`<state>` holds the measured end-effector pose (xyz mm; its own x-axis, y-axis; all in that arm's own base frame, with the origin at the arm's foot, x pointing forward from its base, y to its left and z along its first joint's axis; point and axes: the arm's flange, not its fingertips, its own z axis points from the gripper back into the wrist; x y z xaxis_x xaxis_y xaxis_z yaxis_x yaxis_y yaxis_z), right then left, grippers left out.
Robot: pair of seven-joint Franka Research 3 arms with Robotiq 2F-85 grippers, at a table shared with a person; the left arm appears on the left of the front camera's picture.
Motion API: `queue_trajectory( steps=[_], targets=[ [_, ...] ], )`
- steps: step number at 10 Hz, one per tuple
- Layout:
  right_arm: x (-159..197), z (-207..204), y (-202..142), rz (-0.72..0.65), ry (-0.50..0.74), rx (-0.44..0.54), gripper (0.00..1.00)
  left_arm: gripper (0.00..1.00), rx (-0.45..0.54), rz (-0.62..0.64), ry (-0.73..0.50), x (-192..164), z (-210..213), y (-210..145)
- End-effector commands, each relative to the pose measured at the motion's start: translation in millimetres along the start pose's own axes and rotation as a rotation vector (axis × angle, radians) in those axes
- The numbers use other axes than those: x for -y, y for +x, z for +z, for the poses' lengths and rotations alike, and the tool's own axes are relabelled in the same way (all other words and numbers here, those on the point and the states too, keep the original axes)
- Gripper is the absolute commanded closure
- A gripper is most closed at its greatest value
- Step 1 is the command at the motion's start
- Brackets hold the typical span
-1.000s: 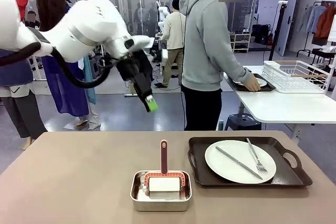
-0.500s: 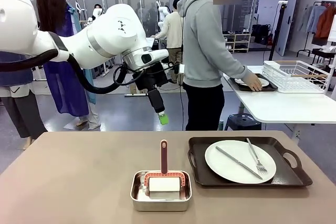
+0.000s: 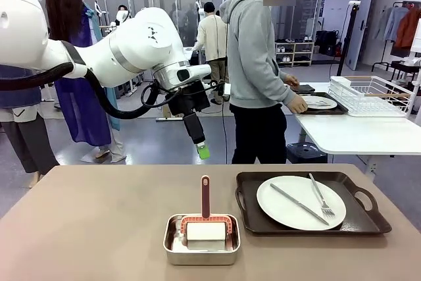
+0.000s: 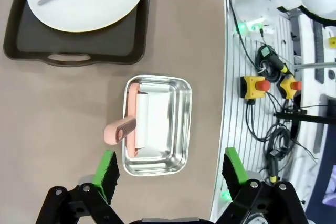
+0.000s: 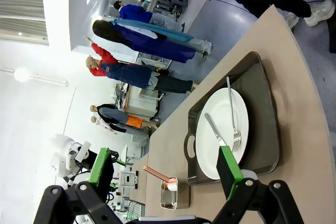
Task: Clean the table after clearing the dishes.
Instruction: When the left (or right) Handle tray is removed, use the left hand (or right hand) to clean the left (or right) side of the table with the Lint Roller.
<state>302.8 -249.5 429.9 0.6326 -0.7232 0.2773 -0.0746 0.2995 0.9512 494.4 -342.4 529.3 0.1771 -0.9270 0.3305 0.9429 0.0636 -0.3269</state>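
While both my jaws hang apart, left above the pink-handled roller (image 4: 137,129) in its silver pan (image 4: 169,129), a round white plate (image 3: 283,212) on a dark tray (image 3: 253,220) occupies the beige counter (image 3: 99,222); wiping could knock it.

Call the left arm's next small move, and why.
Probably lower the open left end effector toward the upright pink handle in the silver pan: it hangs above the table, jaws wide, nothing held.
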Motion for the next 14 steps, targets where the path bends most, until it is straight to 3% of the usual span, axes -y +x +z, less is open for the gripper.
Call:
queue_trajectory(
  steps=[1,2,4,14],
  targets=[
    [-3,0,-1,0.007,0.004,-0.003,0.00,0.00,-0.073,0.078,0.222,-8,-3,-2],
    [-3,0,-1,0.007,0.004,-0.003,0.00,0.00,-0.077,0.014,0.307,-12,-10,7],
    [-3,0,-1,0.007,0.004,-0.003,0.00,0.00,-0.110,-0.039,0.358,-22,-20,15],
    [-3,0,-1,0.007,0.004,-0.003,0.00,0.00,-0.270,-0.138,0.191,-39,-92,9]
  ],
)
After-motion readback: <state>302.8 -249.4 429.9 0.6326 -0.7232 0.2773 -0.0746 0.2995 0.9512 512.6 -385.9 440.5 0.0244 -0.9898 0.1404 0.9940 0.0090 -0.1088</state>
